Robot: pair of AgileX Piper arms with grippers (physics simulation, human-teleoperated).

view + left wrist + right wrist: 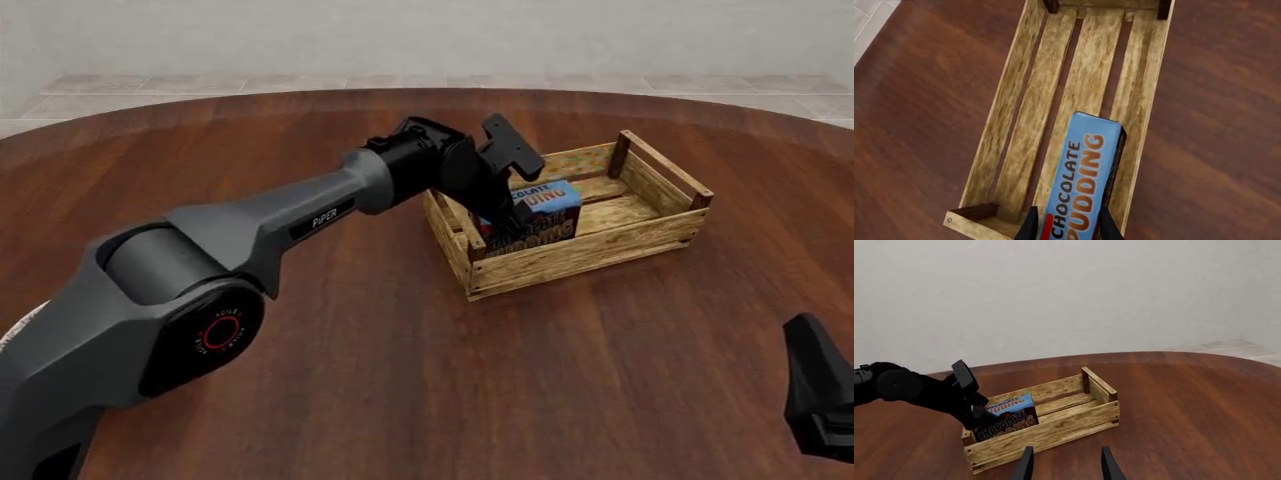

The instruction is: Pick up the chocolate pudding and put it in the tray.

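Observation:
The chocolate pudding (1084, 175) is a small carton with a blue top and orange lettering. My left gripper (1067, 227) is shut on it, one finger on each side. It holds the carton inside the left end of the tray (627, 240), a light wooden slatted crate. In the front view the pudding (541, 215) stands behind the crate's front wall, which hides its lower part, and I cannot tell whether it touches the floor. My right gripper (1066, 462) is open and empty, well in front of the tray (1054, 432) and low at the right in the front view (821, 400).
The round dark wooden table (334, 400) carries the crate and, at the left edge of the front view, a white plate-like thing. The left arm (307, 215) stretches from the lower left across to the crate. The rest of the crate floor (1081, 75), to the right of the carton, holds nothing.

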